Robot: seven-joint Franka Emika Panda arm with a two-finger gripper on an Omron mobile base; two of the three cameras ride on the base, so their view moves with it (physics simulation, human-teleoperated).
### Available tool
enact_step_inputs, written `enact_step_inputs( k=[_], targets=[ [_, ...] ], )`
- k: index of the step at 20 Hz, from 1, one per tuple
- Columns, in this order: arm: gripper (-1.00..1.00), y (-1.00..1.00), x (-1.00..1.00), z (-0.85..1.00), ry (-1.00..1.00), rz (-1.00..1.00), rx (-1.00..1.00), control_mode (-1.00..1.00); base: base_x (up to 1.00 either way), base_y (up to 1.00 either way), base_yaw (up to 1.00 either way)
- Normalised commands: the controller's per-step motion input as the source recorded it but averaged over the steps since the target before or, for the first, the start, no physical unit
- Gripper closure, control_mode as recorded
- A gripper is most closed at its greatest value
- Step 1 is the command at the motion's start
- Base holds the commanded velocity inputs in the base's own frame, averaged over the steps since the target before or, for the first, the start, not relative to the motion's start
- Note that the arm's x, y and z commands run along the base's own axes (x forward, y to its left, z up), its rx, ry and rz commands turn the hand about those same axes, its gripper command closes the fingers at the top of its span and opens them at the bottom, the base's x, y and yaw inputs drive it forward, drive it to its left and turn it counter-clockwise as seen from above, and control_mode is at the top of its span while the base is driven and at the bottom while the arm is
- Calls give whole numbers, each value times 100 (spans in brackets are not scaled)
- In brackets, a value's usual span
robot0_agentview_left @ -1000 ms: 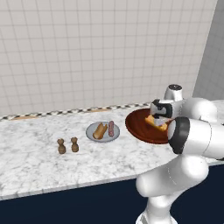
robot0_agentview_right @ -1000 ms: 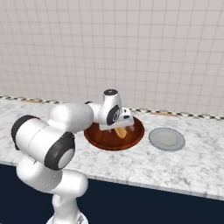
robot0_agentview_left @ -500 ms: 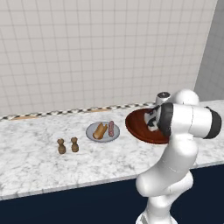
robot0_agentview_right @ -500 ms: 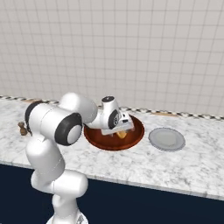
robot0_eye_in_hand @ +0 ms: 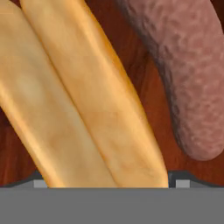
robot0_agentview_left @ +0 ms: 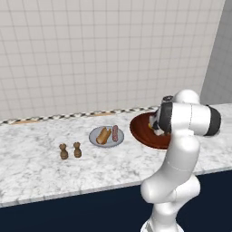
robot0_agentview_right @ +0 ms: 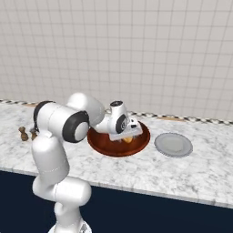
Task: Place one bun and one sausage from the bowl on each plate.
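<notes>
Two plates: one grey plate [robot0_agentview_left: 106, 136] left of the bowl [robot0_agentview_left: 144, 130], bearing a bun [robot0_agentview_left: 103, 135] and a sausage [robot0_agentview_left: 115, 132]; the other grey plate [robot0_agentview_right: 173, 144] just right of the bowl, bare.
Bowl: dark red-brown, on the marble tabletop [robot0_agentview_left: 41, 167].
Bowl contents: split bun [robot0_eye_in_hand: 74, 96] beside a sausage [robot0_eye_in_hand: 183, 74].
Tool: tool [robot0_agentview_right: 128, 134] low over the bowl, jaws wide, straddling the bun, gripping nothing.
Shakers: two small brown shakers [robot0_agentview_left: 70, 151], well left of the bowl.
</notes>
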Motion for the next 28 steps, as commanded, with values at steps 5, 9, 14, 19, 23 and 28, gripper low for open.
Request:
enact_step_inputs(
  k=[5, 9, 14, 19, 23, 28],
  targets=[
    [100, 0, 11, -20, 4, 0, -1, -100, 0, 0, 0],
    [100, -69, -62, 65, -27, -6, 0, -100, 0, 0, 0],
    [100, -100, -76, 79, -26, -23, 1, -100, 0, 0, 0],
    [100, -100, -6, 34, 0, -33, 7, -100, 0, 0, 0],
    [100, -60, 31, -4, 18, -15, 7, -100, 0, 0, 0],
    [100, -57, 4, -66, 1, 0, 0, -100, 0, 0, 0]
  ],
)
